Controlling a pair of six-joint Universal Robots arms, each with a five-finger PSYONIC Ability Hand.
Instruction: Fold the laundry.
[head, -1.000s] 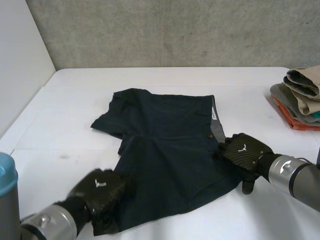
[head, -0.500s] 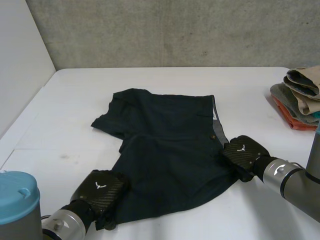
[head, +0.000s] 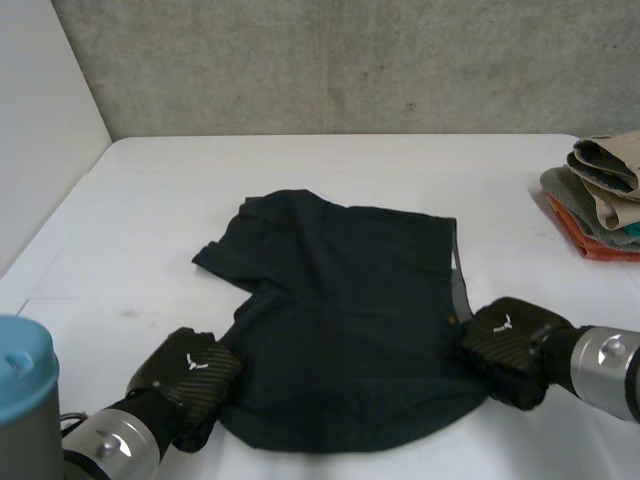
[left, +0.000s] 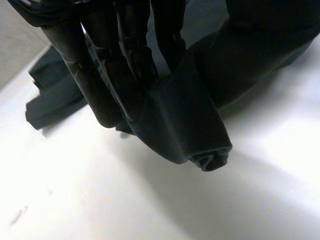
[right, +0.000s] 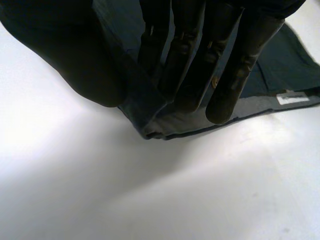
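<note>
Head view: my left hand (head: 187, 372) sits at the near left corner of the dark shorts (head: 340, 300), on a leg hem. My right hand (head: 512, 338) sits at their near right corner, by the waistband. The shorts lie spread on the white counter (head: 150, 220) between my two hands and stretch away past my fingertips toward the far side. Their near edge runs in a curve from one hand to the other.

In the left wrist view my fingers (left: 107, 85) are clenched on the cloth, with a fold of it caught against them. The rolled hem (left: 210, 159) pokes out just past my fingertips, and the rest of the shorts trails off beyond them.

In the right wrist view my thumb (right: 70, 60) and fingers (right: 185, 65) pinch the edge of the shorts between them. The gripped fold bunches just under my fingertips. A white label (right: 292, 98) shows on the grey inside of the waistband, beside my outermost finger.

A stack of folded clothes (head: 600, 195) sits well apart from my right fingers, out beyond them at the counter's edge.
</note>
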